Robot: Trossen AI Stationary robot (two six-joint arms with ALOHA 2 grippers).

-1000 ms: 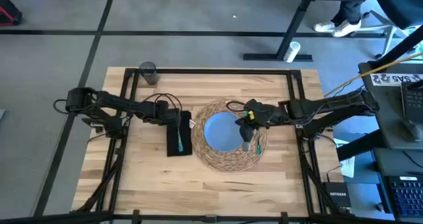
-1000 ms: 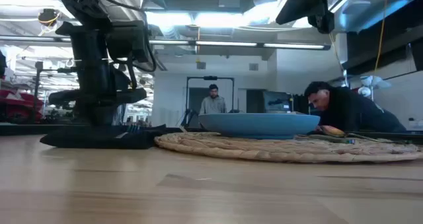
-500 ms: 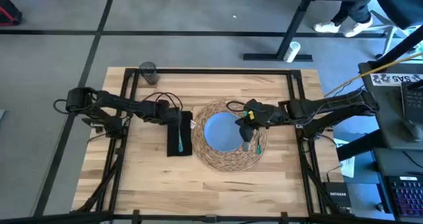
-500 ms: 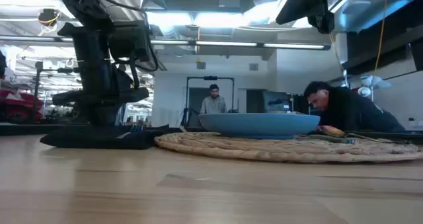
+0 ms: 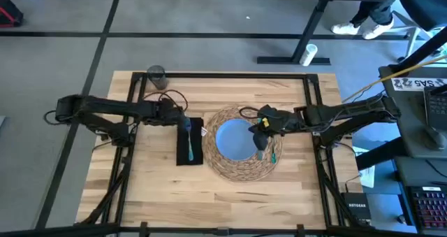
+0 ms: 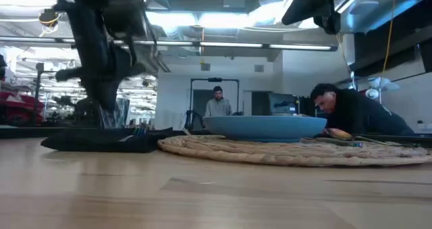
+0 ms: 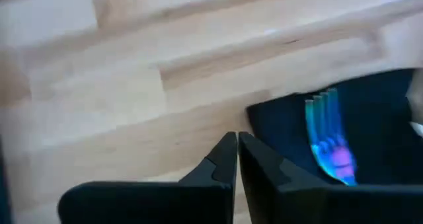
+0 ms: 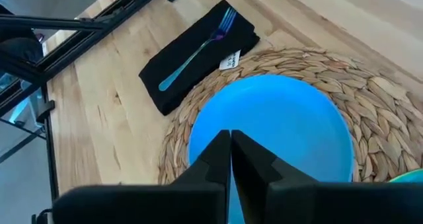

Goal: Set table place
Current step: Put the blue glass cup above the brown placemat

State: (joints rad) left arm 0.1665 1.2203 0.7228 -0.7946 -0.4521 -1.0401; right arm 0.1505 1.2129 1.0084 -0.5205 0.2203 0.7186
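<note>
On the light wood table (image 5: 230,195) lies a round woven placemat (image 5: 244,168) with a blue plate (image 5: 235,140) on it. Green and teal cutlery (image 5: 271,152) lies on the mat right of the plate. A black napkin (image 5: 196,152) lies flat left of the mat, and a teal fork (image 5: 189,142) rests on it. My left gripper (image 7: 236,148) is shut and hovers over bare wood beside the napkin's (image 7: 370,118) far-left corner. My right gripper (image 8: 230,148) is shut and hangs high over the plate's (image 8: 277,118) right part. A small grey glass (image 5: 156,77) stands at the far left.
Black frame bars (image 5: 137,97) run along the tabletop's left, right and far sides. Bare wood lies in front of the mat and the napkin (image 6: 101,142). Two people (image 6: 217,105) show in the room beyond the table's far edge.
My left gripper has drawn back from over the napkin's far end to just beside it; the arm now stretches out straighter. The fork's tines, covered before, now show on the napkin. The napkin and fork have stayed put.
</note>
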